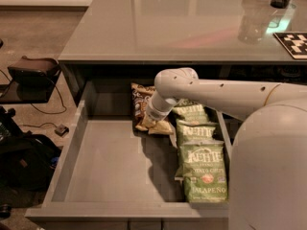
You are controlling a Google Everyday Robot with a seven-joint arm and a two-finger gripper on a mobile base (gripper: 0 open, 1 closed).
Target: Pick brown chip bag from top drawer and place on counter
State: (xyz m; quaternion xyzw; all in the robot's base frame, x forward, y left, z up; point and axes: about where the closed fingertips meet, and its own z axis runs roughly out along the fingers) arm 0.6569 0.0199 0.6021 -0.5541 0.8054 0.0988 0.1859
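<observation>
The brown chip bag (139, 97) lies at the back of the open top drawer (110, 162), its tan lower band (160, 127) pointing toward the front. My gripper (151, 120) reaches down from the white arm and is right on the bag's lower part; the wrist hides the contact. The grey glossy counter (168, 28) spreads above and behind the drawer.
Several green Kettle Jalapeno bags (201, 169) lie in a row along the drawer's right side, next to the brown bag. A dark cup (252, 28) and a black-and-white marker card (293, 43) sit at the counter's far right. Black bags and cables (24, 157) lie on the floor at left.
</observation>
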